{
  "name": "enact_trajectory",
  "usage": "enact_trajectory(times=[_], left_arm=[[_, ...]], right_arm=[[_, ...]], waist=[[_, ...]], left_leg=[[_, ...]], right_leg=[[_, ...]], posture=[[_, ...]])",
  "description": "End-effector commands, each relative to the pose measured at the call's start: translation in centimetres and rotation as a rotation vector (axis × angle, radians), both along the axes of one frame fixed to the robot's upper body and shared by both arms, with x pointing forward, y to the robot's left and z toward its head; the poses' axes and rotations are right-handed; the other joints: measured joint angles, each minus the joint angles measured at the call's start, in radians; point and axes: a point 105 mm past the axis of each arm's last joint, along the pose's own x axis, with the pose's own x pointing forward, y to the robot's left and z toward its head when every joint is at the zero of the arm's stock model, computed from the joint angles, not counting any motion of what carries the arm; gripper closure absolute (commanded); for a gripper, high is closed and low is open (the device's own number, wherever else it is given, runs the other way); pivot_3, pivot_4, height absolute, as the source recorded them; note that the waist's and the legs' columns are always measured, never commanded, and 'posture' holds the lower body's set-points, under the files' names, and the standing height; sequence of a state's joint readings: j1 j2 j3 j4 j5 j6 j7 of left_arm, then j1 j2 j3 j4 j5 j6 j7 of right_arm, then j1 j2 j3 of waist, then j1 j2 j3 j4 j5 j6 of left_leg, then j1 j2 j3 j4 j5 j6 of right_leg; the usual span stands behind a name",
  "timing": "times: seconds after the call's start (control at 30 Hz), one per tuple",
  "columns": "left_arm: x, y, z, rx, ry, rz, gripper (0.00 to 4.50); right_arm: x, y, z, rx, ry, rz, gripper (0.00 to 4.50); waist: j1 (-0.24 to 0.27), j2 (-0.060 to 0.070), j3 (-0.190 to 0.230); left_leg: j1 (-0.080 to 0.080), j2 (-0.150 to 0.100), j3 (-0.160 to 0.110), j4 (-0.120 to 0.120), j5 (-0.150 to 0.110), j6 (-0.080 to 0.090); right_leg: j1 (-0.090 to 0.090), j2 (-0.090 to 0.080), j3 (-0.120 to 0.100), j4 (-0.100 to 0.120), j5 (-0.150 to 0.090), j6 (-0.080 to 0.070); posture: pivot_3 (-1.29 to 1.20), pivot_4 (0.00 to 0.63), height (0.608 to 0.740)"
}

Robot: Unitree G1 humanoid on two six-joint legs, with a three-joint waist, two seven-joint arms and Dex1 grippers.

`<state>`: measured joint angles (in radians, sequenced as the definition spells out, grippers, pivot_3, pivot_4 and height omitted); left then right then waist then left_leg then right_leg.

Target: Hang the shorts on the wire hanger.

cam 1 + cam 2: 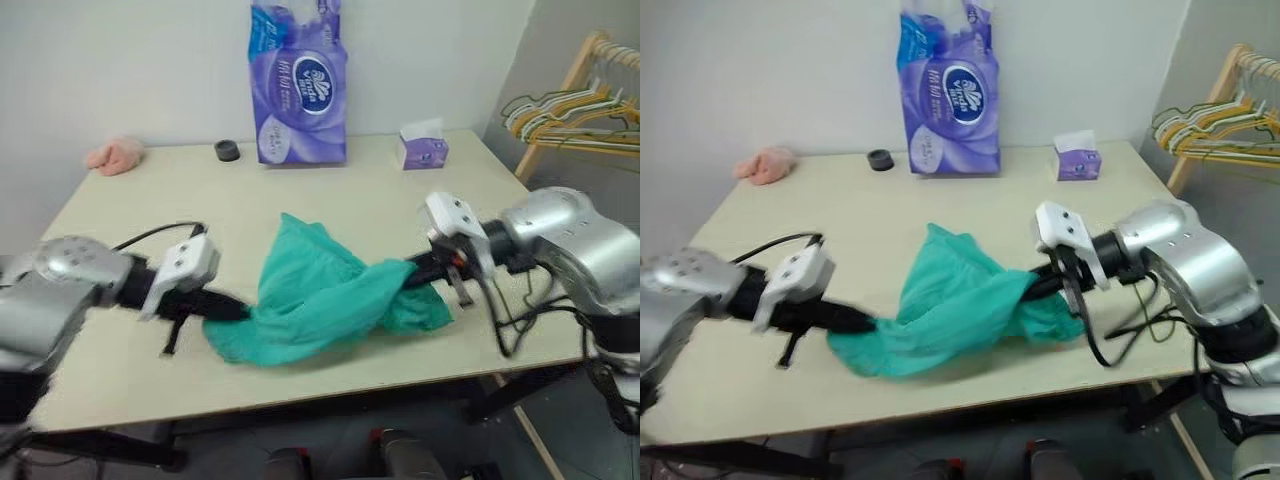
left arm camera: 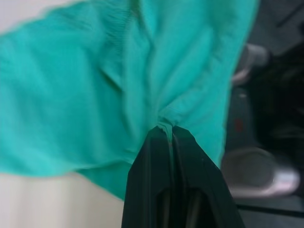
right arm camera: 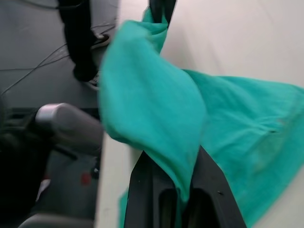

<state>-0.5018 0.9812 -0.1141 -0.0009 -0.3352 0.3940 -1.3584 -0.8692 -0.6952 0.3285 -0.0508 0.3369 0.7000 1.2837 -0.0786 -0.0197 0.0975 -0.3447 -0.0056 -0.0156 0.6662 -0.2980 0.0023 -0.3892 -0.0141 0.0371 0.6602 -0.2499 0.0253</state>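
The teal-green shorts (image 1: 320, 295) hang bunched between my two grippers, just above the near part of the beige table (image 1: 330, 190). My left gripper (image 1: 238, 312) is shut on the shorts' left edge; the left wrist view shows a fold of the shorts (image 2: 118, 80) pinched between its black fingers (image 2: 147, 190). My right gripper (image 1: 412, 270) is shut on the right edge, with the shorts (image 3: 156, 109) draped over its fingers (image 3: 209, 190). The wire hanger lies on the table's right part, partly hidden behind my right arm.
At the table's back stand a purple tissue-roll pack (image 1: 300, 85), a small purple tissue box (image 1: 422, 145), a black tape roll (image 1: 227, 151) and a pink cloth (image 1: 115, 155). A wooden rack with a bunch of hangers (image 1: 570, 115) stands to the right. A person's legs (image 3: 78, 38) show beside the table.
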Motion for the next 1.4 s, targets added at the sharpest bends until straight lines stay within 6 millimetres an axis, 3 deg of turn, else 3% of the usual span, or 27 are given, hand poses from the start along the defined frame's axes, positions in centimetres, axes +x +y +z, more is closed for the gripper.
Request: enact_trajectory(times=[0.03, 0.07, 0.13, 0.17, 0.23, 0.3, 0.37, 0.43, 0.47, 0.53, 0.6, 0.67, 0.7, 0.77, 0.83, 0.87, 1.0, 1.07, 1.17, 1.3, 1.4], left_arm=[[11.5, 2.8, 3.9, 0.137, -0.447, 0.384, 4.50], [14.3, 3.6, 7.6, 0.173, -0.640, 0.527, 4.50], [16.1, 4.6, 15.7, 0.261, -0.992, 0.687, 4.50], [15.8, 4.9, 19.6, 0.270, -1.134, 0.747, 4.50], [14.0, 5.5, 26.5, 0.294, -1.395, 0.842, 4.50], [10.9, 5.5, 32.8, 0.397, -1.685, 0.866, 4.50], [8.4, 5.3, 36.2, 0.520, -1.888, 0.838, 4.50], [7.7, 5.4, 36.8, 0.635, -1.938, 0.770, 4.50], [7.9, 5.8, 36.1, 0.697, -1.907, 0.729, 4.50], [9.5, 7.3, 32.5, 0.804, -1.742, 0.629, 4.50], [11.4, 9.5, 26.0, 0.821, -1.431, 0.533, 4.50], [11.9, 11.0, 18.4, 0.745, -1.101, 0.437, 4.50], [11.4, 11.7, 14.3, 0.740, -0.949, 0.363, 4.50], [9.6, 12.8, 8.2, 0.718, -0.724, 0.263, 4.50], [6.7, 13.1, 3.4, 0.674, -0.519, 0.181, 4.50], [5.4, 13.1, 1.9, 0.655, -0.447, 0.153, 4.50], [0.2, 11.5, -1.4, 0.565, -0.207, 0.060, 4.50], [-1.7, 10.7, -2.2, 0.544, -0.133, 0.027, 4.50], [-5.3, 9.2, -3.7, 0.507, 0.022, -0.042, 4.50], [-7.1, 8.4, -4.3, 0.490, 0.088, -0.047, 4.50], [-8.5, 7.2, -5.1, 0.457, 0.144, -0.067, 4.50]], right_arm=[[10.1, -1.1, 2.5, -0.136, -0.411, -0.296, 4.48], [12.2, -0.8, 4.9, -0.158, -0.565, -0.356, 4.48], [14.3, 0.2, 10.5, -0.118, -0.826, -0.467, 4.48], [14.5, 0.7, 13.3, -0.096, -0.952, -0.501, 4.48], [13.8, 1.6, 18.9, -0.011, -1.194, -0.555, 4.48], [11.7, 2.2, 24.6, 0.118, -1.446, -0.594, 4.48], [9.8, 2.2, 28.0, 0.234, -1.596, -0.615, 4.48], [9.3, 2.0, 28.3, 0.290, -1.614, -0.603, 4.48], [9.4, 2.1, 27.4, 0.295, -1.594, -0.572, 4.48], [10.5, 2.2, 24.0, 0.252, -1.527, -0.492, 4.48], [11.8, 2.6, 18.5, 0.177, -1.396, -0.392, 4.48], [12.2, 3.1, 12.4, 0.136, -1.224, -0.292, 4.48], [11.9, 3.3, 9.4, 0.116, -1.155, -0.235, 4.48], [10.6, 3.9, 4.3, 0.080, -1.031, -0.126, 4.48], [8.2, 4.5, 0.7, 0.066, -0.932, -0.021, 4.48], [7.1, 4.8, -0.4, 0.062, -0.897, 0.016, 4.48], [2.7, 4.7, -3.1, 0.005, -0.732, 0.124, 4.48], [1.0, 4.2, -4.2, -0.049, -0.666, 0.174, 4.48], [-1.5, 3.2, -5.7, -0.125, -0.548, 0.236, 4.48], [-3.1, 2.1, -6.6, -0.186, -0.479, 0.267, 4.48], [-4.0, 1.6, -7.3, -0.215, -0.443, 0.282, 4.48]], waist=[[0.009, -0.002, 0.001], [0.010, -0.004, 0.000], [-0.004, -0.008, -0.001], [-0.013, -0.012, -0.003], [-0.037, -0.013, -0.005], [-0.058, -0.013, -0.005], [-0.075, -0.013, -0.005], [-0.082, -0.013, -0.005], [-0.085, -0.012, -0.005], [-0.088, -0.012, -0.005], [-0.088, -0.011, -0.006], [-0.088, -0.009, -0.003], [-0.090, -0.008, -0.002], [-0.091, -0.009, -0.001], [-0.091, -0.009, -0.001], [-0.092, -0.008, -0.001], [-0.087, -0.010, -0.002], [-0.075, -0.012, -0.004], [-0.056, -0.012, -0.004], [-0.022, -0.009, -0.002], [-0.003, -0.010, -0.002]], left_leg=[[0.001, -0.001, -0.002, 0.002, 0.002, -0.002], [-0.005, -0.002, -0.002, 0.002, 0.004, -0.006], [-0.028, -0.002, -0.005, 0.009, 0.007, -0.012], [-0.051, -0.001, -0.005, 0.012, 0.014, -0.025], [-0.078, -0.002, -0.002, 0.013, 0.020, -0.038], [-0.086, -0.004, 0.000, 0.011, 0.020, -0.039], [-0.087, -0.009, 0.000, -0.001, 0.019, -0.039], [-0.087, -0.013, -0.003, -0.008, 0.019, -0.039], [-0.086, -0.015, -0.004, -0.008, 0.019, -0.039], [-0.085, -0.015, -0.005, -0.008, 0.019, -0.038], [-0.084, -0.015, -0.005, -0.009, 0.018, -0.037], [-0.063, -0.017, -0.001, -0.008, 0.014, -0.027], [-0.053, -0.017, 0.000, -0.007, 0.011, -0.016], [-0.033, -0.017, -0.001, -0.003, 0.008, -0.005], [-0.033, -0.016, -0.004, 0.001, 0.008, -0.005], [-0.036, -0.016, -0.007, 0.003, 0.009, -0.005], [-0.058, -0.010, -0.013, 0.014, 0.007, -0.015], [-0.058, -0.011, -0.013, 0.015, 0.007, -0.015], [-0.050, -0.015, -0.013, 0.015, 0.003, -0.008], [-0.018, -0.015, -0.011, 0.013, -0.003, 0.001], [-0.014, -0.015, -0.011, 0.013, -0.003, 0.002]], right_leg=[[0.000, 0.001, 0.000, 0.001, 0.001, 0.000], [-0.002, 0.003, 0.002, 0.000, 0.008, 0.003], [-0.026, 0.003, 0.004, 0.005, 0.017, -0.001], [-0.049, -0.003, 0.006, 0.007, 0.019, -0.001], [-0.086, -0.013, 0.005, 0.021, 0.019, 0.000], [-0.098, -0.018, 0.003, 0.022, 0.019, 0.000], [-0.106, -0.023, 0.002, 0.019, 0.019, 0.000], [-0.110, -0.026, 0.005, 0.016, 0.015, 0.002], [-0.110, -0.026, 0.005, 0.017, 0.013, 0.002], [-0.108, -0.026, 0.005, 0.016, 0.010, 0.002], [-0.106, -0.026, 0.004, 0.018, 0.010, 0.001], [-0.085, -0.025, 0.003, 0.019, 0.011, 0.002], [-0.073, -0.021, 0.002, 0.020, 0.012, 0.002], [-0.052, -0.020, 0.002, 0.018, 0.012, 0.003], [-0.050, -0.019, 0.003, 0.020, 0.014, 0.004], [-0.052, -0.020, 0.003, 0.021, 0.017, 0.004], [-0.066, -0.022, -0.001, 0.022, 0.016, 0.004], [-0.065, -0.024, -0.001, 0.020, 0.017, 0.004], [-0.056, -0.025, -0.001, 0.017, 0.016, 0.006], [-0.026, -0.020, -0.003, 0.015, 0.009, 0.009], [-0.022, -0.019, -0.005, 0.015, 0.005, 0.011]], posture=[[-0.07, 0.031, 0.740], [-0.07, 0.030, 0.740], [-0.08, 0.025, 0.740], [-0.08, 0.023, 0.740], [-0.08, 0.023, 0.740], [-0.08, 0.024, 0.740], [-0.08, 0.024, 0.740], [-0.08, 0.029, 0.740], [-0.08, 0.032, 0.740], [-0.06, 0.035, 0.740], [-0.06, 0.039, 0.740], [-0.06, 0.039, 0.740], [-0.05, 0.045, 0.740], [-0.05, 0.051, 0.740], [-0.05, 0.052, 0.740], [-0.05, 0.054, 0.740], [-0.06, 0.052, 0.740], [-0.07, 0.051, 0.740], [-0.07, 0.052, 0.740], [-0.07, 0.052, 0.740], [-0.07, 0.053, 0.740]])
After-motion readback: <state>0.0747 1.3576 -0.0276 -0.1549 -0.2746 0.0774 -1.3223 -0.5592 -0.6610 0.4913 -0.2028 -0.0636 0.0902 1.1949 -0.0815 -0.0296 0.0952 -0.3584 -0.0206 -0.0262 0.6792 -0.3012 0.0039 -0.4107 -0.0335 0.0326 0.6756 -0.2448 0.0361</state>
